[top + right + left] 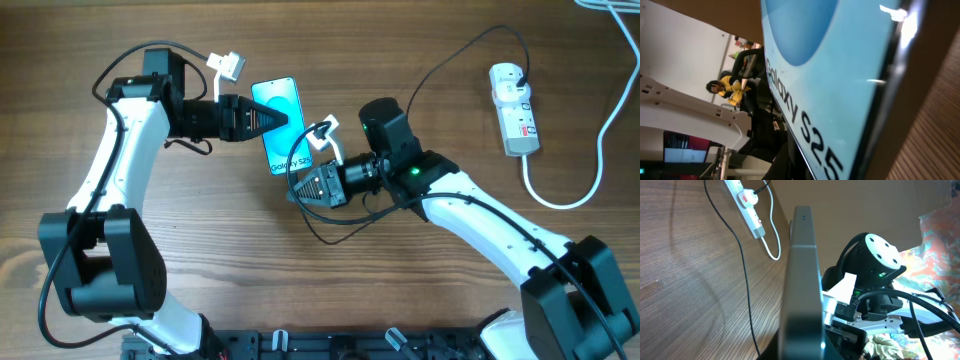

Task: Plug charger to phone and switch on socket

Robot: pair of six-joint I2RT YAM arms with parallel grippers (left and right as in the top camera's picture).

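The phone (277,108), with a teal screen and dark "Galaxy S25" lettering, is held off the table by my left gripper (272,120), which is shut on its left side. The left wrist view shows the phone edge-on (802,290). My right gripper (305,186) sits at the phone's bottom end, closed where the thin black charger cable (440,65) ends. The connector tip is hidden. The phone's screen (840,75) takes up the middle of the right wrist view. The white socket (513,110) lies at the far right, with the charger's plug in it, and shows in the left wrist view (747,205).
A thick white cord (600,150) curves from the socket toward the table's right edge. The black cable (742,265) loops on the wood below the right arm. Bare wooden table lies at the front left.
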